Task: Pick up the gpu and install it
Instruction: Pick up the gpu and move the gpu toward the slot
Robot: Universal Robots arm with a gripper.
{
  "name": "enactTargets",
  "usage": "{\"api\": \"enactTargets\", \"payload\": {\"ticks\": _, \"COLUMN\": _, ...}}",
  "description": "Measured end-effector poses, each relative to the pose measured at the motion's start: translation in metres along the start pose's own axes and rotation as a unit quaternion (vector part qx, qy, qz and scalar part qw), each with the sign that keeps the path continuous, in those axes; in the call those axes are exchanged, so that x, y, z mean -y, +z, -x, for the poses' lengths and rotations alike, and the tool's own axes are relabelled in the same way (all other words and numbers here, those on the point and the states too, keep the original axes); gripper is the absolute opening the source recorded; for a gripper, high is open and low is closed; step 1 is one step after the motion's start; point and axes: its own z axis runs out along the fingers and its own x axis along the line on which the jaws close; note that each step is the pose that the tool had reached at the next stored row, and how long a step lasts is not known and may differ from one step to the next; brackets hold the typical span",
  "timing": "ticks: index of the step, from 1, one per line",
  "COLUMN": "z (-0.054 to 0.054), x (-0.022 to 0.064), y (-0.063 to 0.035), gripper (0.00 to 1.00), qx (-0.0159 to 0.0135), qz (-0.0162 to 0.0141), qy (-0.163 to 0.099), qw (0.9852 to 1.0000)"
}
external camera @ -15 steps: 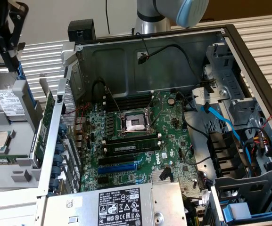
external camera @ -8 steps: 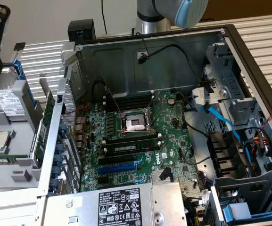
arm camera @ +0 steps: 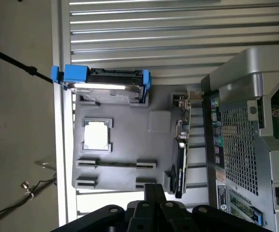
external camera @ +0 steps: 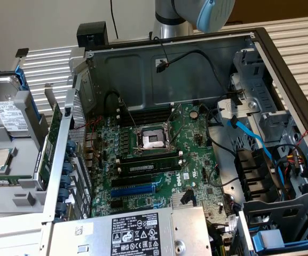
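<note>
the gripper is closed and empty, fingers pressed together above the gray tray. the gpu stands on edge in that tray, near the fingertips, between them and the computer case.

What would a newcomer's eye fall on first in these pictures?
The open grey metal computer case with its large green motherboard sits in the exterior view's middle. At the exterior view's left, a grey plastic tray holds a silver hard drive with blue rails. The small green gpu card stands on edge along the tray's side nearest the case.
</note>
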Motion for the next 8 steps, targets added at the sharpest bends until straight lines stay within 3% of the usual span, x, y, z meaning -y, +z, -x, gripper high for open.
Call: {"api": "enactTargets", "payload": {"ticks": 8, "z": -0.0001, "x": 0.0000, "y": 0.0000, "gripper": 0.11, "qx": 0.0000, "qz": 0.0000, "qy": 0.000, "qw": 1.0000}}
